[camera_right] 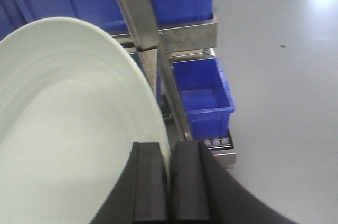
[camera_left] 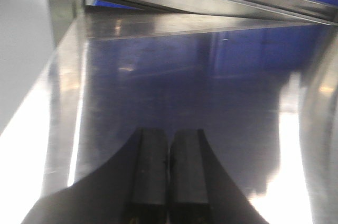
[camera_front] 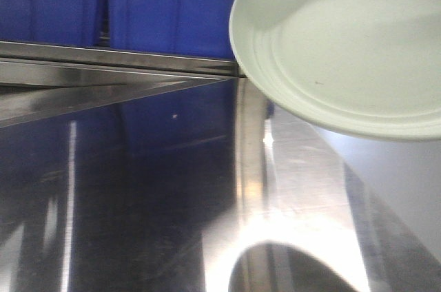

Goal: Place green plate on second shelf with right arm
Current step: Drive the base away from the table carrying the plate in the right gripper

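The green plate [camera_front: 344, 44] hangs tilted in the air at the upper right of the front view, over the right part of a shiny steel shelf surface [camera_front: 138, 189]. In the right wrist view the plate [camera_right: 68, 123] fills the left half, and my right gripper [camera_right: 169, 152] is shut on its rim, one black finger on each face. The right arm itself does not show in the front view. My left gripper [camera_left: 169, 145] is shut with nothing between its fingers, low over the steel surface [camera_left: 185, 76].
Blue plastic bins [camera_front: 158, 9] stand on the level above, behind a steel rail [camera_front: 117, 58]. A steel upright post [camera_right: 140, 28] runs beside the plate, with more blue bins [camera_right: 203, 94] lower down. Pale floor [camera_right: 285, 86] lies to the right.
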